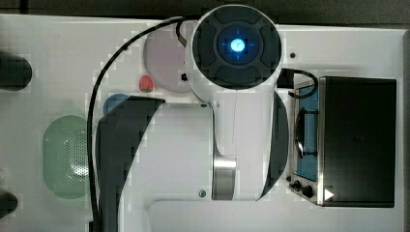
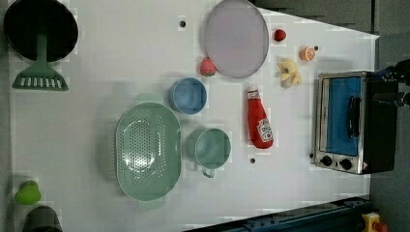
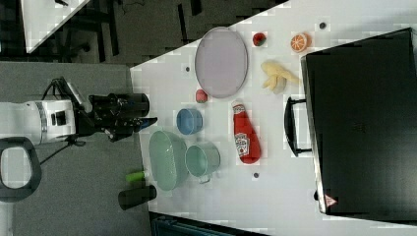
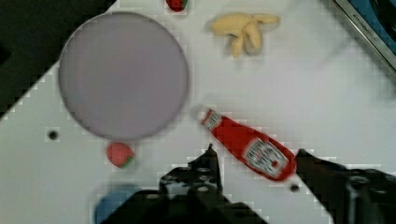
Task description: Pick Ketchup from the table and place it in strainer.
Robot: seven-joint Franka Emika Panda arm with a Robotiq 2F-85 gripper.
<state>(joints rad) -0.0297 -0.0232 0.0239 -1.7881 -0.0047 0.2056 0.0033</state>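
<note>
Gripper (image 4: 254, 156): in the wrist view its two dark fingers (image 4: 205, 172) stand apart with nothing between them, above the white table (image 4: 327, 93). One ketchup bottle (image 4: 250, 144) lies flat on the table past the fingers, untouched. Same view: one lilac plate (image 4: 123, 74), two strawberries, one (image 4: 120, 154) just beside the plate and one (image 4: 176, 3) at the picture's edge, one peeled banana (image 4: 243, 28), and part of one blue bowl (image 4: 112, 207).

Left view: the single ketchup bottle (image 2: 258, 118) lies on its side between the green cup (image 2: 212, 149) and the toaster oven (image 2: 348, 121), cap toward the plate (image 2: 235, 37). One pale green strainer (image 2: 147, 151) sits just beside the cup, holding nothing. Counted here: one blue bowl (image 2: 188, 95), two strawberries (image 2: 208, 66) (image 2: 279, 35), one banana (image 2: 289, 72), one orange half (image 2: 307, 53), one black pan (image 2: 41, 29), one green spatula (image 2: 39, 72).

Right view: the gripper (image 3: 133, 120) is held high above the table. The ketchup bottle (image 3: 245, 135) lies well apart from it.

Top view: the arm (image 1: 237, 96) covers the table's middle; one strainer (image 1: 65, 154) and one strawberry (image 1: 146, 83) are visible.
</note>
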